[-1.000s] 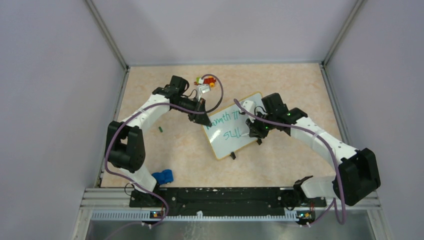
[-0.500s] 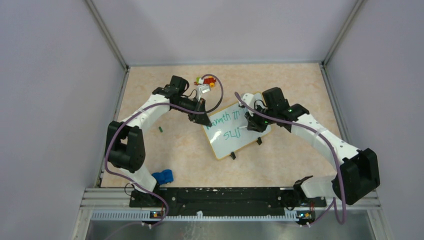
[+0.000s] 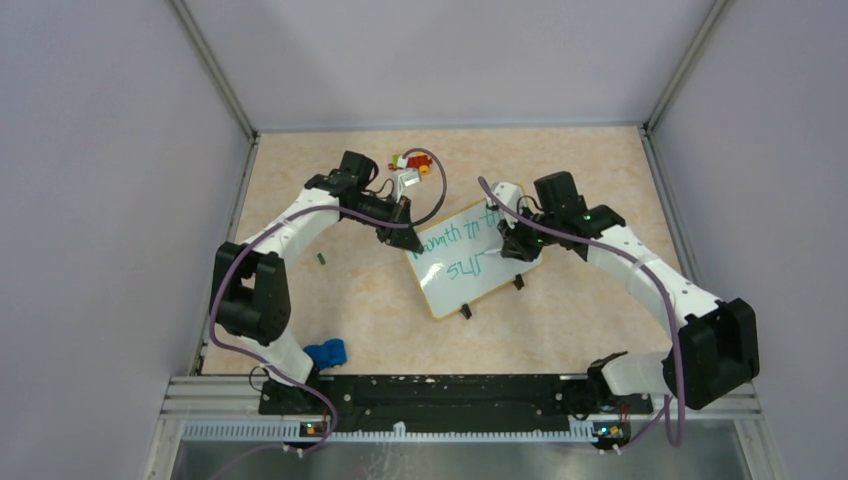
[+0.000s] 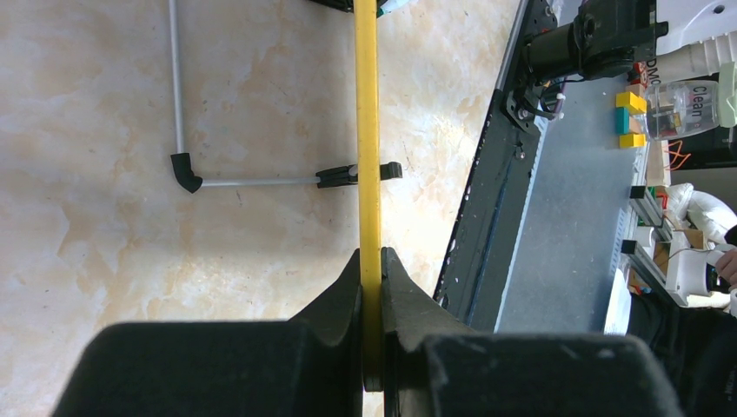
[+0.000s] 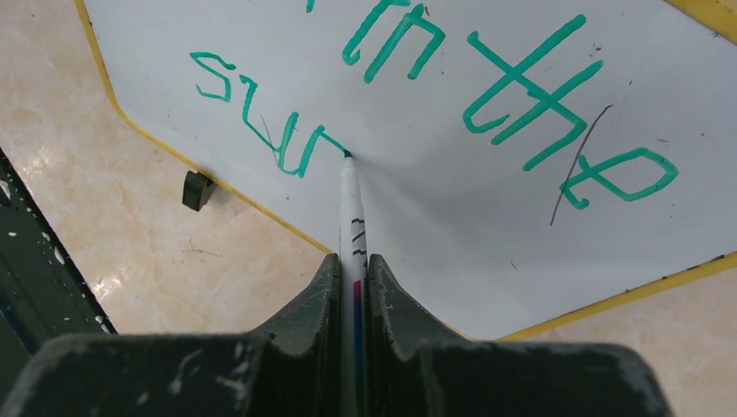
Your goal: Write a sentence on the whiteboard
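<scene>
The whiteboard [image 3: 483, 286], white with a thin yellow rim, lies tilted at mid-table. My left gripper [image 3: 412, 243] is shut on the board's left corner. In the left wrist view the yellow rim [image 4: 368, 130] runs edge-on between the left gripper [image 4: 371, 261] jaws. My right gripper [image 3: 512, 245] is shut on a white marker [image 5: 352, 208]. The marker's green tip touches the whiteboard [image 5: 434, 200] at the end of the lower line. The sentence [image 5: 521, 95] is green handwriting in two lines, also seen from above as the sentence [image 3: 452, 240].
Small coloured pieces [image 3: 412, 162] lie behind the left gripper. A blue object [image 3: 325, 353] sits near the left arm's base and a small green cap [image 3: 322, 258] lies on the table. A black foot [image 5: 197, 189] sticks out under the board. The black base rail [image 3: 440, 392] lines the near edge.
The right gripper has moved the marker a little towards the back, and the lower line has gained a stroke. The left gripper and the board have stayed put.
</scene>
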{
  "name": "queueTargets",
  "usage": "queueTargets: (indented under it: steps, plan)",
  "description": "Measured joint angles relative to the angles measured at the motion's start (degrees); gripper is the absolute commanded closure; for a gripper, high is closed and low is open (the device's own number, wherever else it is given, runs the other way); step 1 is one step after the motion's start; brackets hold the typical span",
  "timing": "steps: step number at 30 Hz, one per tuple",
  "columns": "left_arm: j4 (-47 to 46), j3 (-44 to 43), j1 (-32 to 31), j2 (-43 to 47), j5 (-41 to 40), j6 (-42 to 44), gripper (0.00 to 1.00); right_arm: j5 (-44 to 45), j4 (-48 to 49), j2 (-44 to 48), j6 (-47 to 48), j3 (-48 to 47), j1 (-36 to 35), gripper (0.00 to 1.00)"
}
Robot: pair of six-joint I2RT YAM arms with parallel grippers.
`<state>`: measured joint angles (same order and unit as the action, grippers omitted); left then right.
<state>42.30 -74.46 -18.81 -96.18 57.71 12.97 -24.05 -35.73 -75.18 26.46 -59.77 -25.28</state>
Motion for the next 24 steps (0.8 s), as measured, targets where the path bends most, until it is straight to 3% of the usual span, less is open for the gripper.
queueTargets:
  steps: [24]
  plan:
    - [0.1, 0.0, 0.0, 0.0, 0.1, 0.0, 1.00, -2.7, -1.7, 1.6, 0.8, 4.1, 0.1, 1.00]
